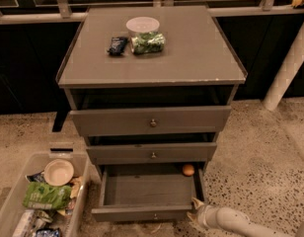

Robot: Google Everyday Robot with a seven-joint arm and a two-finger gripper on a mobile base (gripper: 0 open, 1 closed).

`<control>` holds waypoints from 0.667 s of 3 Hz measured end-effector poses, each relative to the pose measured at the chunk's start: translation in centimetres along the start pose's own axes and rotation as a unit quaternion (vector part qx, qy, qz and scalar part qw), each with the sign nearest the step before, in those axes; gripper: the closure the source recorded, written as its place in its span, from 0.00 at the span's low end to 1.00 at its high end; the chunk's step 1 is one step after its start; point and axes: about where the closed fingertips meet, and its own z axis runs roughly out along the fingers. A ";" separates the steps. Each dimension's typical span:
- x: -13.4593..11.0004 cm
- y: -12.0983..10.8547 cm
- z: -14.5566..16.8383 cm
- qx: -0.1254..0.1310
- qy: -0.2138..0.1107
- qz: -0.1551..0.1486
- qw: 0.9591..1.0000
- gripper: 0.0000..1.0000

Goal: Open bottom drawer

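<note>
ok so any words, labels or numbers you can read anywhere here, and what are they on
No text can be read here.
dark packet on the cabinet top: print too blurred.
bag of greens beside it: no legible label.
green packet in the bin: too blurred.
bottom drawer front: no markings.
tool, at the drawer's front right corner: no markings.

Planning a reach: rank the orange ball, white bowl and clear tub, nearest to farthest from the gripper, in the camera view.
Gripper at the bottom drawer's right front corner.
1. Orange ball, inside that drawer.
2. White bowl, floor bin, left.
3. Clear tub, cabinet top.
</note>
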 end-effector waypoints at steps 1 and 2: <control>-0.4 -0.1 -0.5 0.000 0.000 0.000 1.000 1.00; -0.2 0.6 -0.6 -0.001 -0.001 -0.004 1.000 1.00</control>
